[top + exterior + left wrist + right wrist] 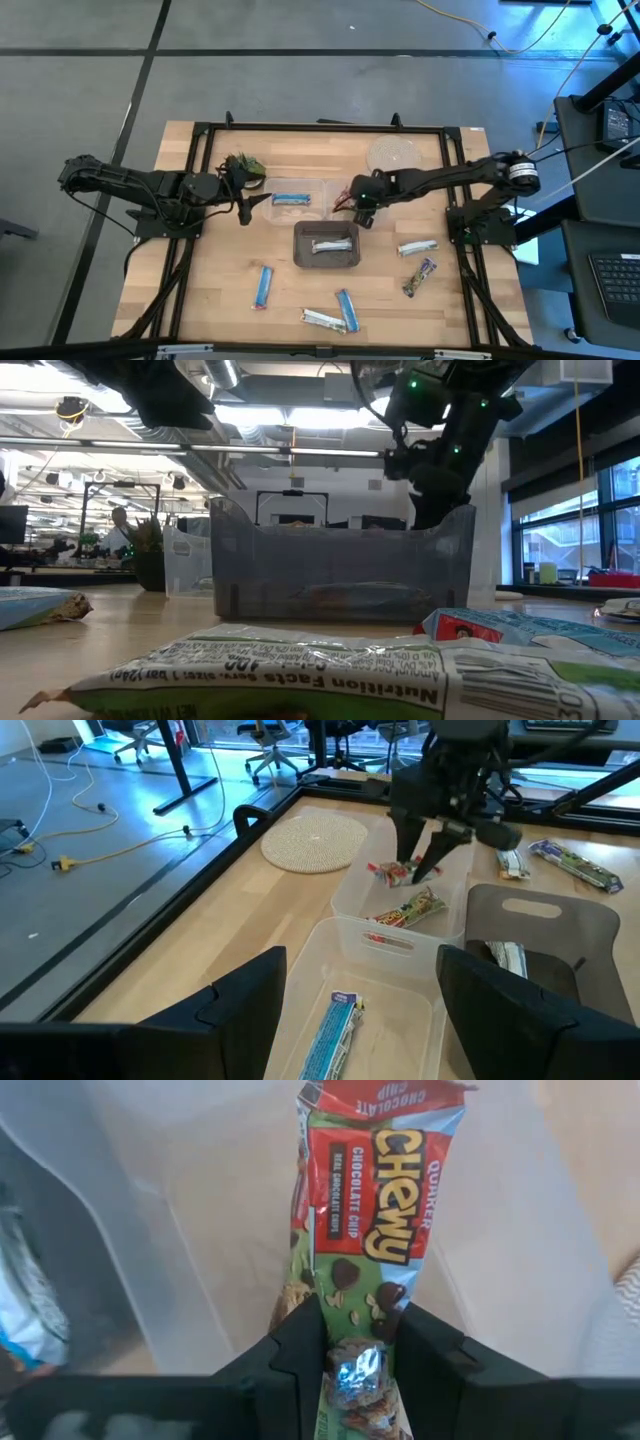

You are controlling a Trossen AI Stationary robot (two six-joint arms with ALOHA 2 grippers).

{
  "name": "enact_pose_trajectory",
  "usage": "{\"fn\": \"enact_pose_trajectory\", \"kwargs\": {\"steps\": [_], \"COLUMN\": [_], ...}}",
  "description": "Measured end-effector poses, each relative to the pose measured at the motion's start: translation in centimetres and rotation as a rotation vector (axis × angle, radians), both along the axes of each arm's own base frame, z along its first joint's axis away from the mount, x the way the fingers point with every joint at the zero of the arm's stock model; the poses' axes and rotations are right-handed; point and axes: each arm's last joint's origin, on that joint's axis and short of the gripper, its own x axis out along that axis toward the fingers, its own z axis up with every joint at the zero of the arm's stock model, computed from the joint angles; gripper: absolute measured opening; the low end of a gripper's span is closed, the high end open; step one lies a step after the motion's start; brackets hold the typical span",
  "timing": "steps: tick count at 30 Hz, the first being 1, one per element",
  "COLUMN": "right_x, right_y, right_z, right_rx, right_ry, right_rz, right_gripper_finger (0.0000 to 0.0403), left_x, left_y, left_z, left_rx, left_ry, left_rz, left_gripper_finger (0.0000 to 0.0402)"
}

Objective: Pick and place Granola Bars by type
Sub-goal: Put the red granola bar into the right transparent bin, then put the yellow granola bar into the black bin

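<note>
Right fingers clamped on red-green bar over clear bin, left fingers spread wide, seemingly empty.

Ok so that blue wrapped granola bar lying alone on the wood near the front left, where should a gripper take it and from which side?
The blue wrapped granola bar lies flat on the wooden table with bare wood all round, its length running roughly front to back. Likely best: come straight down from above and pinch its middle across the narrow width, the fingers closing on the two long edges, since a flat bar gives no side to grip.
</note>
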Motion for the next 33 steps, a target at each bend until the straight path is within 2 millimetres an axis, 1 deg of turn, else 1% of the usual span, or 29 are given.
{"fn": "enact_pose_trajectory", "kwargs": {"steps": [4,8,11,16,18,21,25,27,30,33], "right_x": [0.2,0.3,0.3,0.2,-0.1,-0.5,-1.9,-2.7,-4.0,-5.3], "right_y": [0.0,0.1,0.2,0.1,0.1,0.2,0.8,1.4,2.6,3.9], "right_z": [-0.7,-1.0,-1.0,-0.9,-0.1,2.0,4.8,5.8,6.5,6.7], "right_rx": [0.005,0.054,0.069,0.067,0.074,0.076,0.106,0.138,0.183,0.2], "right_ry": [0.024,0.031,0.029,0.03,0.06,0.09,0.15,0.188,0.247,0.312], "right_rz": [-0.001,0.018,0.02,-0.023,-0.036,-0.036,-0.041,-0.026,-0.022,-0.051], "right_gripper_finger": [0.0111,0.0115,0.0134,0.0184,0.02,0.0214,0.022,0.022,0.022,0.022], "left_x": [0.0,0.0,0.0,0.0,0.0,0.0,0.0,0.0,0.0,0.0], "left_y": [0.0,0.0,0.0,0.0,0.0,0.0,0.0,0.0,0.0,0.0], "left_z": [0.0,0.0,0.0,0.0,0.0,0.0,0.0,0.0,0.0,0.0], "left_rx": [0.0,0.0,0.0,0.0,0.0,0.0,0.0,0.0,0.0,0.0], "left_ry": [0.0,0.0,0.0,0.0,0.0,0.0,0.001,0.0,0.0,-0.001], "left_rz": [0.0,0.0,0.0,0.0,0.0,0.0,0.0,0.0,0.0,0.0], "left_gripper_finger": [0.0251,0.0251,0.0251,0.0251,0.0251,0.0251,0.0251,0.0251,0.0251,0.0251]}}
